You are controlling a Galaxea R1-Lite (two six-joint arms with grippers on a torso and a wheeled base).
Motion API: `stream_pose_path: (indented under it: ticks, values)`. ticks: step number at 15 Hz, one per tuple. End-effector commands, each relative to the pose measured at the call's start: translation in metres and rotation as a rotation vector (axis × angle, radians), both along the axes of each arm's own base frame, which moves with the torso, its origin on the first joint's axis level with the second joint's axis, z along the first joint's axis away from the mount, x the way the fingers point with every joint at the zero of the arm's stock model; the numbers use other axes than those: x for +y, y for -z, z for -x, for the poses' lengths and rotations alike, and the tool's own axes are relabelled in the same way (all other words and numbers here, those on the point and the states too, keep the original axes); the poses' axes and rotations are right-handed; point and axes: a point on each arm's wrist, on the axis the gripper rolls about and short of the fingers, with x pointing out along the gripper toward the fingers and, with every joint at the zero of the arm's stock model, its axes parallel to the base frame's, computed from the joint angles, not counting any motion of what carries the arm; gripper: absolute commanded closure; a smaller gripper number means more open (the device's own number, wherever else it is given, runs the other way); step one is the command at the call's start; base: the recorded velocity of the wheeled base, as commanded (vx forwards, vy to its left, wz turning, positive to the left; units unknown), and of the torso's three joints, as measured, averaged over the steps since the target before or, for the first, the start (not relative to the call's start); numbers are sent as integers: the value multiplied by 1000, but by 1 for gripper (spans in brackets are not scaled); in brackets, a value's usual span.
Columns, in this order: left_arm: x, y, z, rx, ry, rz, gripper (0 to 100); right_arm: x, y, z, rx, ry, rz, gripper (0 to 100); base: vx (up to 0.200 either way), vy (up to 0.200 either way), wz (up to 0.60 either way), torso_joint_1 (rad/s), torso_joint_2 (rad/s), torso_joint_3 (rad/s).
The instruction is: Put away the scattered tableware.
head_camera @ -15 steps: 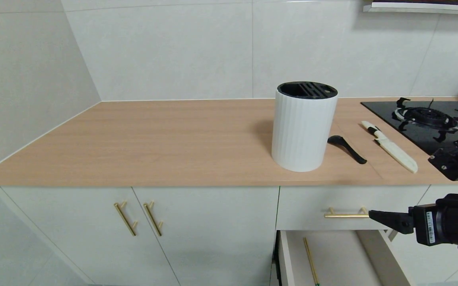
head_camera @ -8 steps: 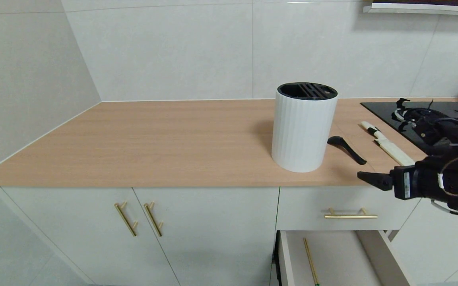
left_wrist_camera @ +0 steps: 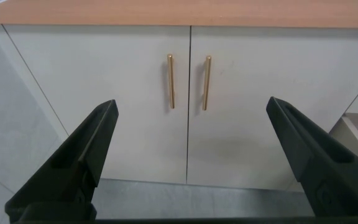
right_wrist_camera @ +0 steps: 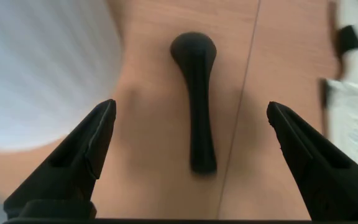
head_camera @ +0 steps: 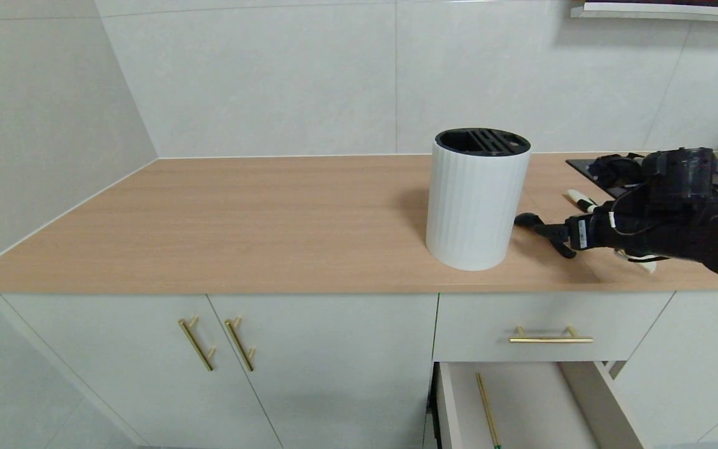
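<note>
A black spoon (head_camera: 526,219) lies on the wooden countertop (head_camera: 272,224) just right of a white ribbed utensil holder (head_camera: 476,199) with a black slotted top. In the right wrist view the spoon (right_wrist_camera: 197,93) lies lengthwise between the spread fingers of my right gripper (right_wrist_camera: 190,112), which is open and hovers above it. My right gripper (head_camera: 546,231) covers the spoon's handle in the head view. A white knife (head_camera: 581,199) with black bands lies further right, mostly hidden behind the arm. My left gripper (left_wrist_camera: 191,109) is open, low in front of the cabinet doors.
A black gas hob (head_camera: 583,165) sits at the counter's right end. Below the counter, a drawer (head_camera: 521,405) stands open with chopsticks (head_camera: 487,408) inside. A closed drawer with a gold handle (head_camera: 550,339) is above it. Cabinet doors (left_wrist_camera: 188,81) carry gold handles.
My right arm has moved forward from in front of the drawers over the counter edge and in above the black spoon, now covering most of the knife.
</note>
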Motion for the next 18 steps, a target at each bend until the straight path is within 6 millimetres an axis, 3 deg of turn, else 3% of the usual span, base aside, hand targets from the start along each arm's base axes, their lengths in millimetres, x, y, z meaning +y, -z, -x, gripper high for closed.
stream_pose_path:
  ticks: [1,3,10,11,18]
  values:
    - [0,0,0,0,-1,0,0,1,29,-21,64,0,6,0,0,0,0,0,0,0]
    - [0,0,0,0,-1,0,0,2,50,-30,91,4,8,0,0,0,0,0,0,0]
    - [0,0,0,0,-1,0,0,2,54,-38,39,9,4,0,0,0,0,0,0,0]
    - [0,0,0,0,-1,0,0,2,54,-38,39,9,4,100,0,0,0,0,0,0]
    - [0,0,0,0,-1,0,0,0,43,-29,30,66,0,100,0,0,0,0,0,0]
